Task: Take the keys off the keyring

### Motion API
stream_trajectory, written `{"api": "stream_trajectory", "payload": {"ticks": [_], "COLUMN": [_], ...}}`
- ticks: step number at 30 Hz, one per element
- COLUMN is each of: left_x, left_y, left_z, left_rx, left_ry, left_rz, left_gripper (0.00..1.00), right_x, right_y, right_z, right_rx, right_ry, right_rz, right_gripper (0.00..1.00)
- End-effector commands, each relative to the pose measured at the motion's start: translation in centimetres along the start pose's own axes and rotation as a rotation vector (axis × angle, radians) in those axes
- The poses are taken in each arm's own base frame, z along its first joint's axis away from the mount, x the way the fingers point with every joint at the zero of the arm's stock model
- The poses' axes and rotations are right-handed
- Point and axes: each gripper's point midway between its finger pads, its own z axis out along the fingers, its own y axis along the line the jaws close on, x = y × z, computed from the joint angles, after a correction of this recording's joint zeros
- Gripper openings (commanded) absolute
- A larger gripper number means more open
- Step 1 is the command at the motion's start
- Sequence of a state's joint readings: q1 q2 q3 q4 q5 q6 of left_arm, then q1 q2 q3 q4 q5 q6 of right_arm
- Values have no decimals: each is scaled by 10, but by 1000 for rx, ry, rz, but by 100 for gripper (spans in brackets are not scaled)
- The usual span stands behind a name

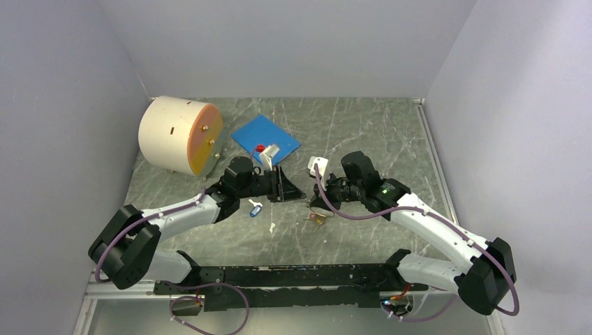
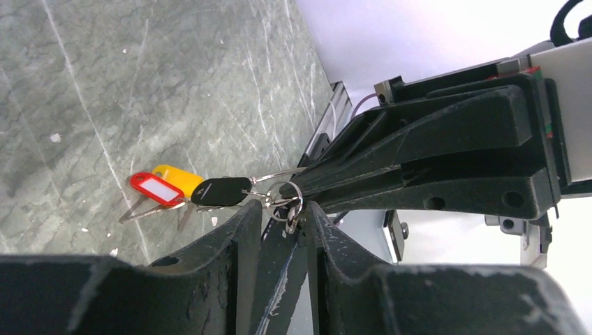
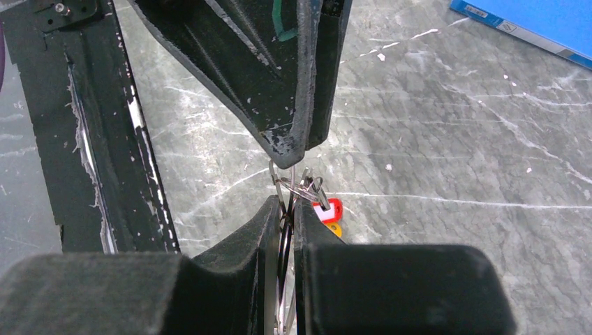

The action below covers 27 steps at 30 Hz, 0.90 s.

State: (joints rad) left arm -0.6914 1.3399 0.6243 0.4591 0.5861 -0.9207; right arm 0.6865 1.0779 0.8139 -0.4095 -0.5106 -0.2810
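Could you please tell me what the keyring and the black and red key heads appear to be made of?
The keyring looks like thin bare metal wire: silvery, with bright glints. The black key head seems to be smooth moulded plastic, with a soft sheen. The red key head also looks plastic, glossy, framing a white label.

The grey marbled table (image 1: pixel 363 125) is carrying a cream drum (image 1: pixel 180 135) on its side at the far left and a blue pad (image 1: pixel 255 132) lying flat just beside it. Nearer the middle, a blue-and-white tag (image 1: pixel 255 208) and a white scrap (image 1: pixel 271 226) are lying close together. The tagged keys (image 2: pixel 159 190) seem to be held above it just to their right.
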Motion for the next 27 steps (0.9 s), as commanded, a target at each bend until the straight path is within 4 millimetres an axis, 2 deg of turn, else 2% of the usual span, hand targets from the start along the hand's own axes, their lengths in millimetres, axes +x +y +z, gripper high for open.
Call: {"api": "stream_trajectory", "payload": {"ticks": [1,11,13,16,20,25,27], "left_x": [-6,0,0,-2,-3,-2,-3], "left_y": [-22,-18,-18,-21,-24,-22,-22], "left_z": [-1,7,8,8,9,10,12], "left_rx": [84,91,89,97,99,88,99], "left_ry": [2,38,41,40,42,36,28], "left_rz": [42,8,6,5,-33,-131,-167], "left_gripper": [35,30,25,4,3,3,3], "right_x": [-28,-32,-32,-30,-31,-30,-30], "right_y": [1,1,0,-3,-6,-10,-10], "right_z": [-5,-5,-4,-4,-4,-5,-4], "right_rx": [-3,-1,2,21,38,70,72], "right_ry": [-94,-112,-115,-105,-110,-108,-116], "right_rz": [-58,-54,-53,-46,-42,-34,-35], "right_gripper": [0,0,0,0,0,11,13]}}
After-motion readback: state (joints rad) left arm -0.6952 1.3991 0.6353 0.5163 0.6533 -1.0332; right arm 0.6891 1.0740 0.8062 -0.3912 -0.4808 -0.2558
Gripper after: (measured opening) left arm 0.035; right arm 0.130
